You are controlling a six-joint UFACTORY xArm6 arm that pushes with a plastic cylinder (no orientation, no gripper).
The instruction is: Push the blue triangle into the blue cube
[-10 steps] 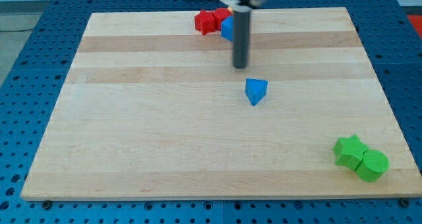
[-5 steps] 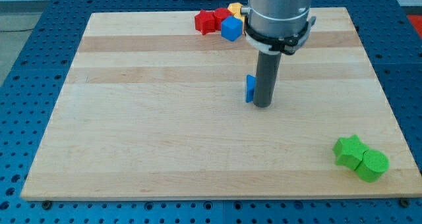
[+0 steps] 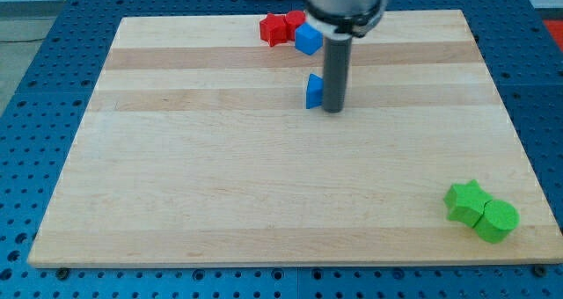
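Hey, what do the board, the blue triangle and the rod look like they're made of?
Board: pale wood with a matte finish, showing grain and glued strips of differing tone. Blue triangle: likely plastic or painted wood, uniform saturated colour, no grain visible. Rod, ending at my tip just right of the triangle: dark, smooth, possibly metal or plastic.

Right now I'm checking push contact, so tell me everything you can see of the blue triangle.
The blue triangle is a small, solid blue block with a matte, plastic-like look. Only its left part shows; my rod hides the rest, so its shape is hard to make out. It rests on the wooden board, above the middle. My tip stands right against its right side, seemingly touching. The blue cube lies apart from it toward the view's top, beside the red blocks.
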